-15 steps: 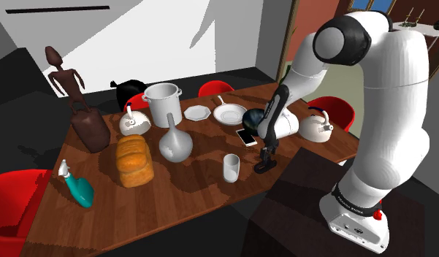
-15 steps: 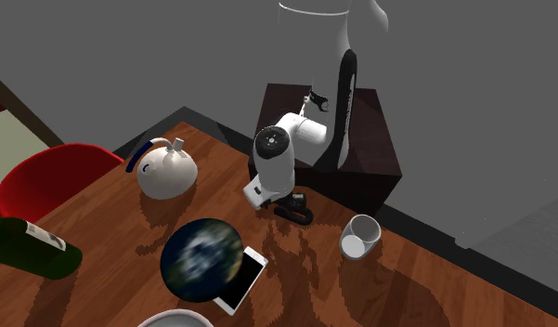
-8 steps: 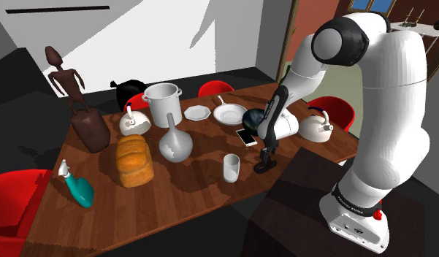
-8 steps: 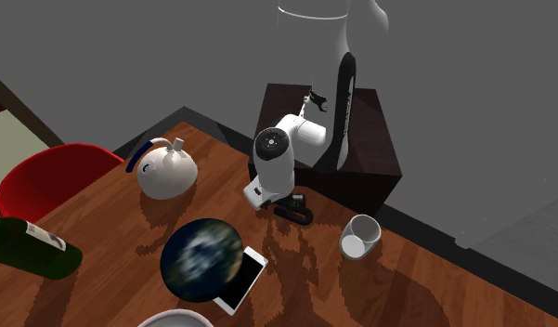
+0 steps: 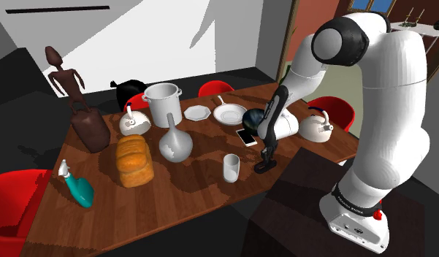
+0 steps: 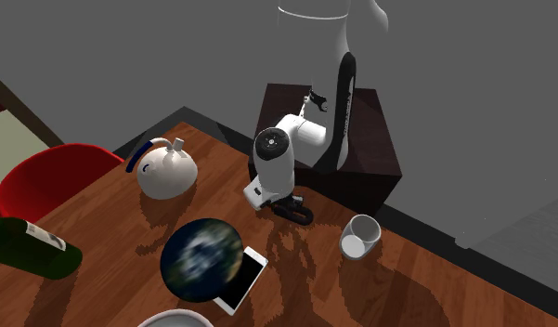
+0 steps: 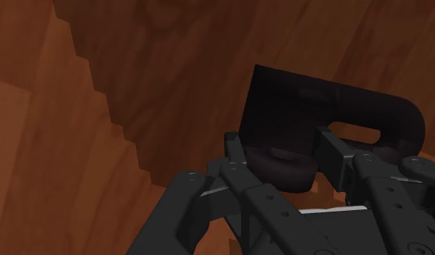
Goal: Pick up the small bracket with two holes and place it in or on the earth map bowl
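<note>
Resting on the wooden counter (image 7: pixel 136 72) near the edge by the stand, the black bracket (image 7: pixel 310 101) is pinched by the jaws of the gripper (image 7: pixel 281 145) (a clasp made plain in the wrist view, too small to judge from the shoulder view). The earth map bowl (image 6: pixel 202 258) is seen nearby, touching a white phone (image 6: pixel 241 279).

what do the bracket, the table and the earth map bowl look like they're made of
The bracket: plain matt black, no grain or glint; metal or plastic, the look leaves it open. The table: wood, judging by its reddish-brown grain pattern. The earth map bowl: smooth surface printed in blue and white like a globe; its material is not plain.
</note>
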{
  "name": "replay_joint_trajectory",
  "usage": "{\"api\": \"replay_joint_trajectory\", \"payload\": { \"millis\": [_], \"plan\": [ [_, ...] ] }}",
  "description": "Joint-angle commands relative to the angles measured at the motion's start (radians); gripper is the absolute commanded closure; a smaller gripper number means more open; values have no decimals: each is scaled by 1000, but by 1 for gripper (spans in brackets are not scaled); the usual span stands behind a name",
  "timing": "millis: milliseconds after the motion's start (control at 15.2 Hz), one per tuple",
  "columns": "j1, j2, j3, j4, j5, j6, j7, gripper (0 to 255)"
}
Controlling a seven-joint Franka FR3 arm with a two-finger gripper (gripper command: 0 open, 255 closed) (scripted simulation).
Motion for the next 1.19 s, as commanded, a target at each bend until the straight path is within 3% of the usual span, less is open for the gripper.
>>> {"api": "replay_joint_trajectory", "payload": {
  "millis": [0, 1122],
  "plan": [
    [0, 0, 0, 0, 0, 0, 0, 255],
    [66, -284, -88, -73, -93, -211, 72, 255]
  ]
}}
